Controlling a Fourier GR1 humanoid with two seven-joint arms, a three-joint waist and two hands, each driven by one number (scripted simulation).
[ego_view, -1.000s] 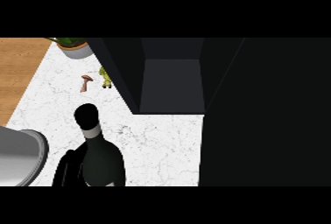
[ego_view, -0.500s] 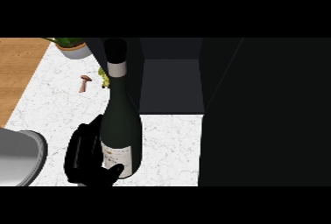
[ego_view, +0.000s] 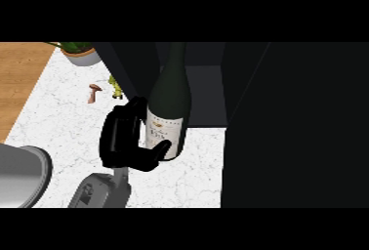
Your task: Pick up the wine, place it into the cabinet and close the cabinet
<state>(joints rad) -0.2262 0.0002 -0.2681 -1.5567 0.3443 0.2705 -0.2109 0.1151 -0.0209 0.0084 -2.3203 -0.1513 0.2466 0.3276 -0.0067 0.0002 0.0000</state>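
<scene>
Item one: my left hand (ego_view: pixel 126 141), on its grey forearm (ego_view: pixel 102 191) rising from the near edge of the bench (ego_view: pixel 57 117), was curled round the lower body of the wine bottle (ego_view: pixel 169 105), thumb across the pale label. The bottle stood lifted in that grasp, neck pointing away toward the dark open cabinet (ego_view: pixel 205 88) at the far side. Item two: a grey rounded object (ego_view: pixel 22 176) sat at the near left edge. Item three: small brown and green bits (ego_view: pixel 104 91) lay farther back. Item four: a potted plant (ego_view: pixel 81 52) stood at the far left corner.
</scene>
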